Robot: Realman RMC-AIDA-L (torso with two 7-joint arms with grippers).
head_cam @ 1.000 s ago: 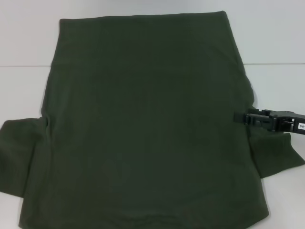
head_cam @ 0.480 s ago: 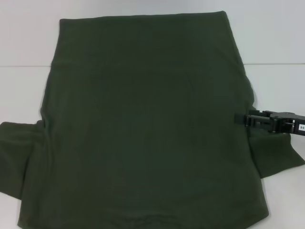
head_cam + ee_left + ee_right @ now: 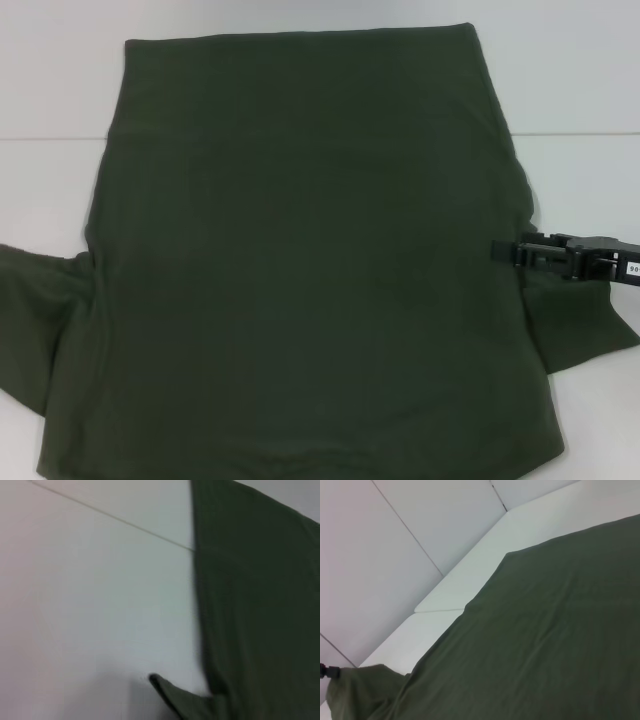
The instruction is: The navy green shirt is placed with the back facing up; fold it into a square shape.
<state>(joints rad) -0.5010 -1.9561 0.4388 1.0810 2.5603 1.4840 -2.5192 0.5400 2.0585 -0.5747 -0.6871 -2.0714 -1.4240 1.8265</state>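
Navy green shirt (image 3: 300,260) spread flat across white counter (image 3: 580,80), back up, hem at far edge, both sleeves out to sides. Left sleeve edge raised off counter at frame border. Right gripper (image 3: 510,249) low at shirt's right side, above right sleeve, tips touching body edge; jaws' state cannot be told. Left gripper shut on the raised left sleeve.
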